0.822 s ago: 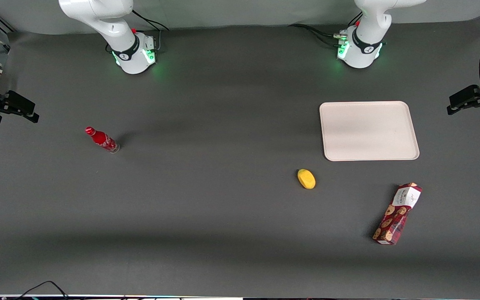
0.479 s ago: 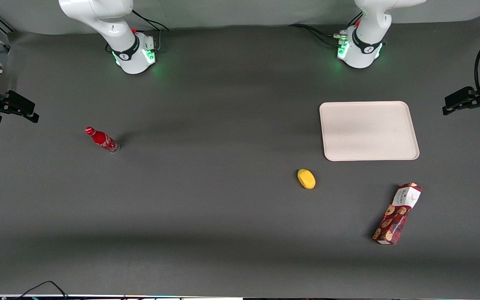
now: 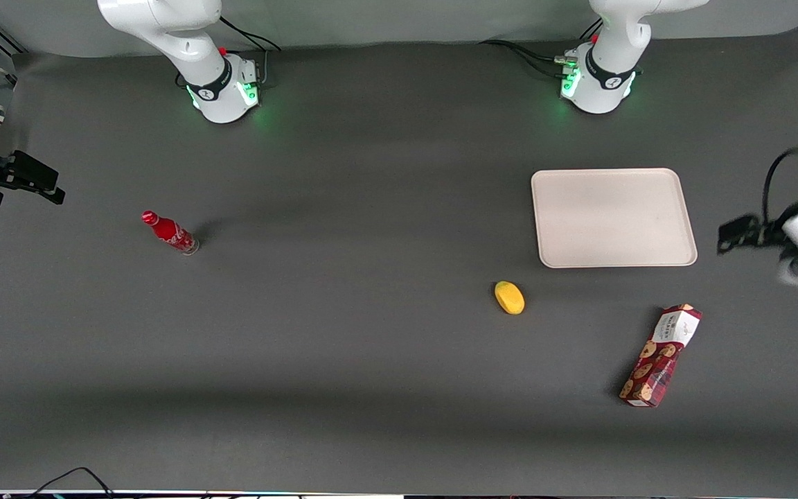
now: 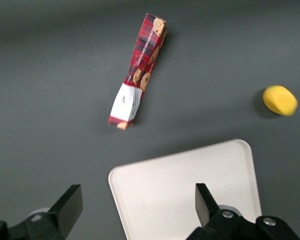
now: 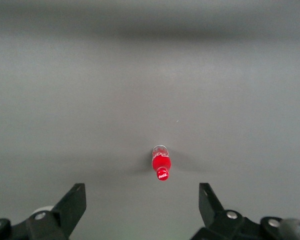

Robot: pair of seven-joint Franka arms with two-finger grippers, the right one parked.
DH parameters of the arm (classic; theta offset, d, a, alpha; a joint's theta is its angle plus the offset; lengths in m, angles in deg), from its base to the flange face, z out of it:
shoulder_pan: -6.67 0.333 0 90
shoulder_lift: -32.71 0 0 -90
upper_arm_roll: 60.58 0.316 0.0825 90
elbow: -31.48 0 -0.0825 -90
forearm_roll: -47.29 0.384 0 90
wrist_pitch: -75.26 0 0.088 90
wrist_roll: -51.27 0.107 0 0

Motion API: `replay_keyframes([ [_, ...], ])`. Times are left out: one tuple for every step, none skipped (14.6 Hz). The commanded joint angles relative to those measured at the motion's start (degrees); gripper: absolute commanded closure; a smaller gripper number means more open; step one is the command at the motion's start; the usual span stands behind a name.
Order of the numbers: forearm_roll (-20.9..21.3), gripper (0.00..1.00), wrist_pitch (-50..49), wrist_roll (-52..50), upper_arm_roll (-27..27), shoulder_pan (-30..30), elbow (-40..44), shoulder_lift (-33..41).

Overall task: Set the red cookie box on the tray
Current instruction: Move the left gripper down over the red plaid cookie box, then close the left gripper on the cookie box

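One hand (image 4: 135, 207) spread wide above tray (image 3: 614, 217), red cookie box (image 3: 661, 355) apart

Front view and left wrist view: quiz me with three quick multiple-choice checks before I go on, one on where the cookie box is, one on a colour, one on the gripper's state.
1. Where does the red cookie box lie?
A. on the tray
B. on the table, nearer the front camera than the tray
C. against the red bottle

2. What colour is the small rounded object beside the tray?
A. yellow
B. green
C. blue

3. How is the gripper at this moment?
A. shut on the box
B. shut on nothing
C. open, holding nothing

Answers:
1 B: the box rests on the dark table, apart from the tray's rim.
2 A: it shows yellow in both views.
3 C: the wrist view shows its fingers spread wide above the tray, with nothing between them.
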Motion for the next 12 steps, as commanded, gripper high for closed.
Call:
replay_keyframes([
  [0.7, 0.00, 7.1, 3.9, 0.2, 0.3, 0.7, -7.5],
  [0.8, 0.00, 8.7, 6.9, 0.2, 0.3, 0.6, -9.5],
  [0.8, 0.00, 10.7, 11.2, 0.2, 0.2, 0.6, -11.3],
  [0.8, 0.00, 12.7, 14.7, 0.1, 0.3, 0.6, -13.1],
  [0.8, 0.00, 14.4, 16.4, 0.1, 0.3, 0.6, -15.0],
  [0.8, 0.00, 15.9, 16.8, 0.1, 0.2, 0.6, -16.6],
  [1.0, 0.00, 17.5, 17.0, 0.0, 0.2, 0.6, -18.4],
  [1.5, 0.00, 19.5, 17.2, -0.1, 0.2, 0.6, -20.1],
  [2.8, 0.00, 21.8, 17.3, -0.3, -0.4, 0.8, -22.0],
  [4.2, 0.00, 24.8, 16.6, -0.3, -0.5, 0.9, -23.5],
  [5.3, 0.00, 28.3, 16.5, -0.4, -0.6, 0.9, -25.1],
  [6.2, 0.00, 31.1, 16.5, -0.4, -0.6, 1.1, -26.6],
])
